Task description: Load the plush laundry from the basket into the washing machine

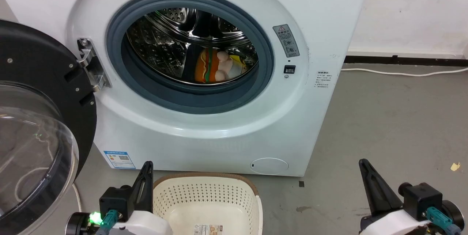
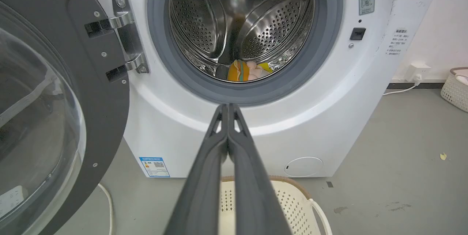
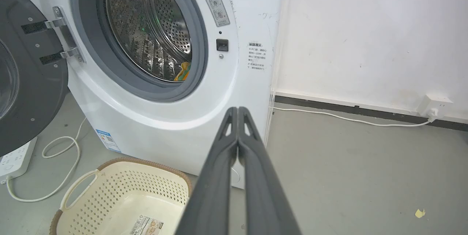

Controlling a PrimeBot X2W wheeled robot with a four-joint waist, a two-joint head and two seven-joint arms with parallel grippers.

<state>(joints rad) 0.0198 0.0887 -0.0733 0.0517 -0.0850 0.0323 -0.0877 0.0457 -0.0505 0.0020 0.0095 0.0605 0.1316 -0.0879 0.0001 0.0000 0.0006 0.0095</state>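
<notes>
Left gripper (image 1: 148,165) & right gripper (image 1: 362,162) jaws closed on nothing by empty basket (image 1: 208,191); plush laundry (image 1: 215,67) in washing machine (image 1: 219,125) drum looks light & squashy, pinch mid-body.

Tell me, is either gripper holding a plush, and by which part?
Nothing is held. The left gripper and right gripper have jaws shut on nothing; the plush laundry lies inside the washing machine.

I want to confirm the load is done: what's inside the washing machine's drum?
The orange striped plush and the pale doll lie together on the drum floor. The grey gasket hides the drum's front bottom.
</notes>
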